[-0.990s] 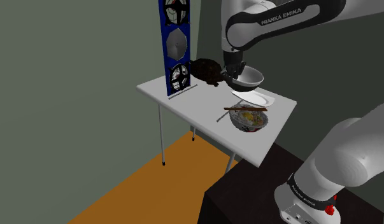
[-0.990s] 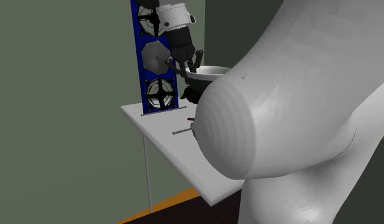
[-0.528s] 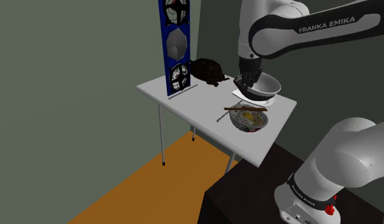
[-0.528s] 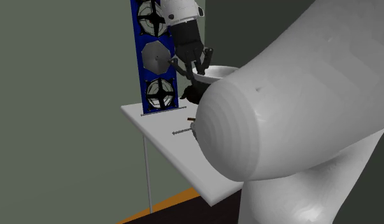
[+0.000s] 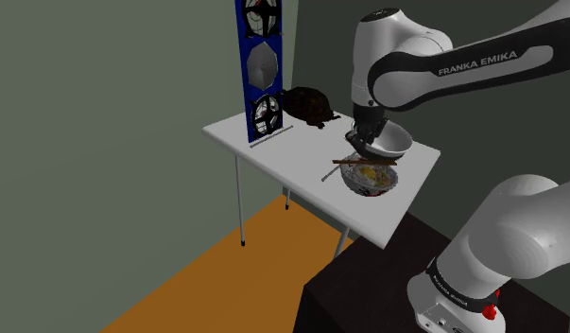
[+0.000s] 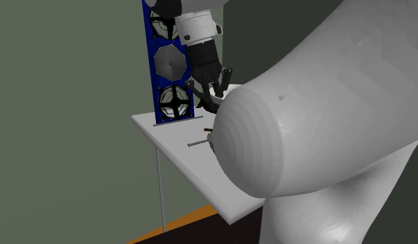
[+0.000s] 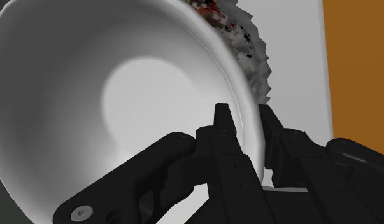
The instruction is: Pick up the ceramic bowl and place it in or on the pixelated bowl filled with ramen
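One arm (image 5: pixel 434 66) has swung across the surface (image 5: pixel 292 161) & dropped vs 1 s ago. The ramen bowl (image 5: pixel 372 180) now has the white bowl (image 5: pixel 393 144) just above it, apart. The claw (image 7: pixel 244 127) is clenched on the white bowl's rim. Next, prob.: lower, release.

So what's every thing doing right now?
white bowl: held by its rim, up in the air
hand: shut on the white bowl's rim
ramen bowl: full, sitting on the table, chopsticks across it
blue panel: standing upright on the table
dark lump: lying on the table
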Robot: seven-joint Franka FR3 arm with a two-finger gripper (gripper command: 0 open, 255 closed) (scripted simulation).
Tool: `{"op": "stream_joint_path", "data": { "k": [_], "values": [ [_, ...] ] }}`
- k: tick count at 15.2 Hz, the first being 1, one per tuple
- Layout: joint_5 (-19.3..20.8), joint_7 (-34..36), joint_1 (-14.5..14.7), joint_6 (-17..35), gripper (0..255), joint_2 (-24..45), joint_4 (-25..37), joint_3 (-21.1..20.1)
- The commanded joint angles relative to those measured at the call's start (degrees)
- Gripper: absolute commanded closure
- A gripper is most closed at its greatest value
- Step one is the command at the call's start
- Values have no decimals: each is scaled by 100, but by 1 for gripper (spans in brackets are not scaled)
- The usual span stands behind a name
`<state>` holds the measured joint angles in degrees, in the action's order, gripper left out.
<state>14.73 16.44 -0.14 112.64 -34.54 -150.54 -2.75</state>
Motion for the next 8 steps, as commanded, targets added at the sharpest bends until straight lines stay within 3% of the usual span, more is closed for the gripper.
{"op": "stream_joint_path", "data": {
  "k": [1, 8],
  "values": [
    [36, 30, -19, 192, 255, 67, -119, 15],
    [121, 178, -53, 732, 255, 295, -447, 10]
  ]
}}
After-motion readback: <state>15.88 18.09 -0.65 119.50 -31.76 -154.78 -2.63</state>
